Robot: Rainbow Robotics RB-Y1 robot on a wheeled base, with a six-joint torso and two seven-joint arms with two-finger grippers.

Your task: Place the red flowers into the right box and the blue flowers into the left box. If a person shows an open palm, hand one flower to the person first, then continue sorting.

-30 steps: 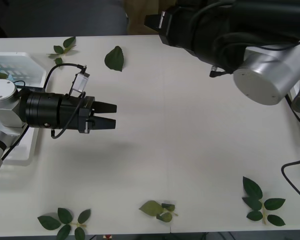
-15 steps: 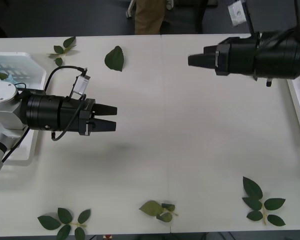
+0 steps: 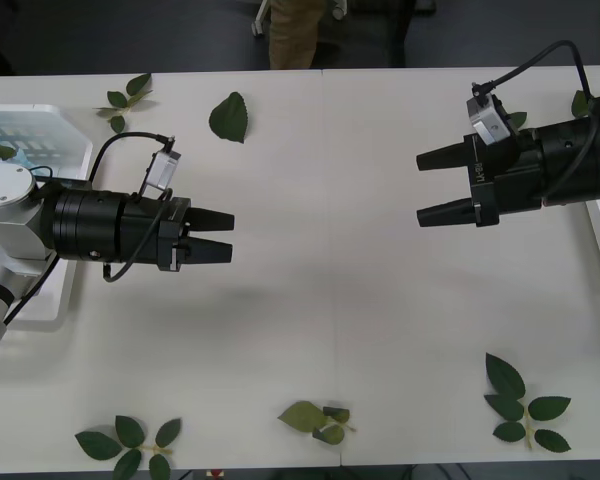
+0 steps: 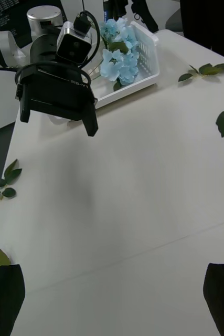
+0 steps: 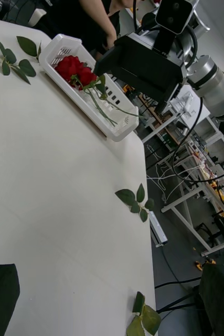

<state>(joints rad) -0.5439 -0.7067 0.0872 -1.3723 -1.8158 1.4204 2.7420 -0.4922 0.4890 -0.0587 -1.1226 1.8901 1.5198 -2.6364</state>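
with red flowers [image 5: 76,68] boxed at 3 o'clock and blue flowers [image 4: 118,58] at 9, both empty grippers, left gripper [image 3: 212,235] and right gripper [image 3: 442,186], hover parted; sorting looks finished, so next likely retreat.

A robotics lab, by the look of it. White table [image 3: 320,250] set among dark floor, with metal-framed benches [image 5: 188,176] alongside, loose cables [image 5: 169,181] trailing beneath them, and a monitor [image 4: 1,13] with lines of text at one side. Two silver-white robot arms over the table, each with a small camera [image 4: 72,44] on the wrist.
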